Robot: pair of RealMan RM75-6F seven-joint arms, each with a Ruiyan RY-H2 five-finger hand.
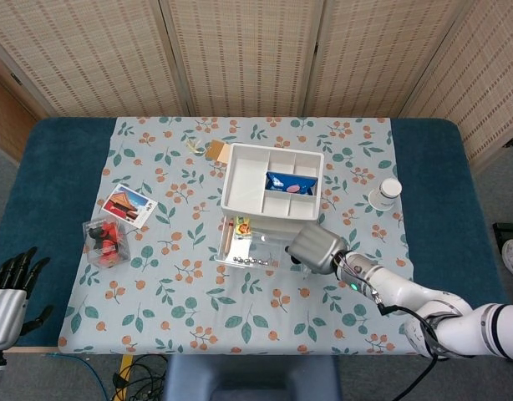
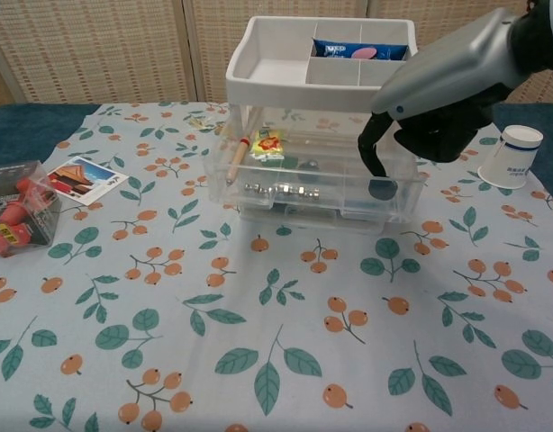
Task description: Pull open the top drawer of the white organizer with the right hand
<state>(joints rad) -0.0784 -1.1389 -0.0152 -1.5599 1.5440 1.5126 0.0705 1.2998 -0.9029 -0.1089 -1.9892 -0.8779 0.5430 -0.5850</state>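
My left hand shows only in head view, far left of the white organizer, fingers apart, holding nothing. Chest view shows the top drawer pulled out at the organizer's front, right hand over its right end, fingers curled down inside. Can't tell if they grip the front wall; fingertips hidden.

We seem to be in a staged test room, not a lived-in home: woven folding screens close off the far side, a blue padded tabletop carries a fruit-print cloth, and loose cables trail on the grey floor at the near edge.
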